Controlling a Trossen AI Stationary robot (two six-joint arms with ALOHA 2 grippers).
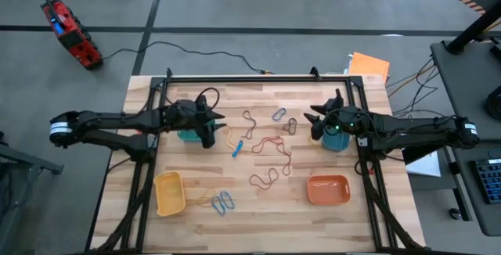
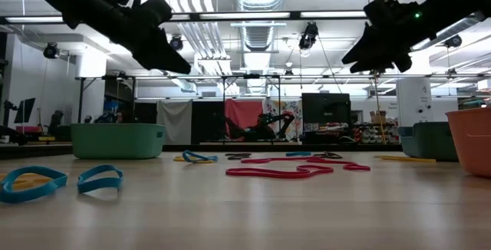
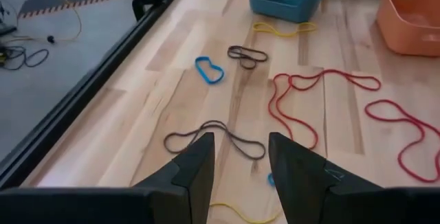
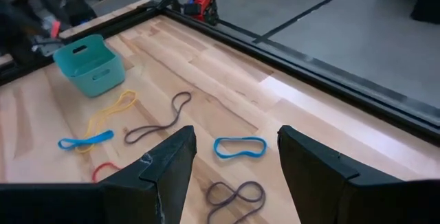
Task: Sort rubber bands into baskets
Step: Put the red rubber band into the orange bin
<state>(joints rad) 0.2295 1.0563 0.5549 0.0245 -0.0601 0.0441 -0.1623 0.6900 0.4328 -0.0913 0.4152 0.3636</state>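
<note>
Four shallow rounded plastic baskets sit on the pale wood-plank worktop (image 1: pixel 196 224): teal basket (image 1: pixel 190 135) at 9 o'clock, blue basket (image 1: pixel 335 141) at 3, yellow basket (image 1: pixel 169 193) at 7, orange basket (image 1: pixel 328 190) at 5. Thin floppy rubber bands (image 1: pixel 270 149), red-brown, blue, yellow and grey, lie loose between them. Left hand (image 1: pixel 213 127) hovers beside the teal basket, fingers apart, empty. Right hand (image 1: pixel 315 119) hovers by the blue basket, fingers partly open, empty

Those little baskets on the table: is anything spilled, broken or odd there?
Nothing looks broken or tipped. The rubber bands lie loose across the wooden table, none seen in the yellow basket or the orange basket. That fits an unfinished sort. Both grippers hover empty, the left gripper and right gripper.
</note>
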